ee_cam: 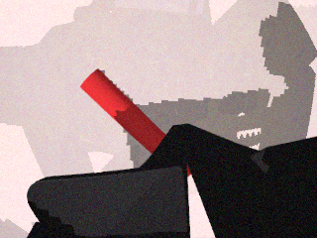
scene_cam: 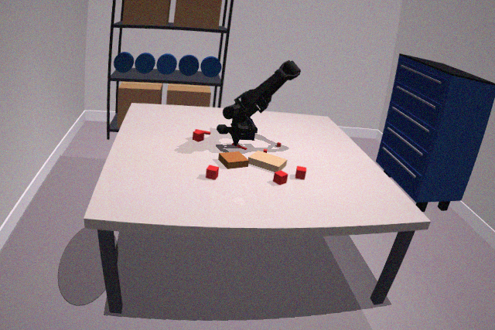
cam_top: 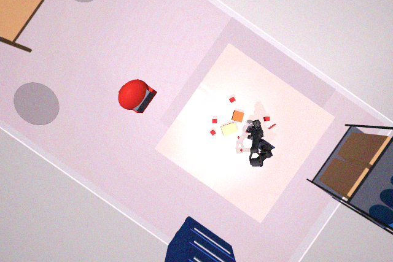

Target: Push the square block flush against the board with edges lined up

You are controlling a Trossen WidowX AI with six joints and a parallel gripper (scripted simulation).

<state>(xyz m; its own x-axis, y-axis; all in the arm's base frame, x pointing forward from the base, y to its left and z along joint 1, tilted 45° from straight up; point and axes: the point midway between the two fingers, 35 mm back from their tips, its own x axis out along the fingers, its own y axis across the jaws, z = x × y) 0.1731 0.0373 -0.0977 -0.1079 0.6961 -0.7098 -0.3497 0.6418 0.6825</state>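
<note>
The square block [cam_top: 237, 115] [scene_cam: 233, 159] is orange-brown and lies flat. The board [cam_top: 229, 128] [scene_cam: 267, 161] is pale yellow and lies flat beside it. Their near corners are close together in the exterior view, and the block is turned at an angle to the board. A narrow gap shows between them in the top view. My gripper [scene_cam: 236, 143] [ee_cam: 180, 133] is shut and empty, pointing down behind the block in the exterior view. It is low over the table; whether it touches the table is unclear. The wrist view shows neither block nor board.
A red rod [ee_cam: 101, 89] [scene_cam: 240, 146] lies below the fingers, partly hidden by them. Another red rod [cam_top: 272, 126] lies near a red cube [cam_top: 266, 118] [scene_cam: 198, 135]. Red cubes [cam_top: 232, 99] [cam_top: 214, 121] [cam_top: 212, 132] lie on the far side of the parts from the arm.
</note>
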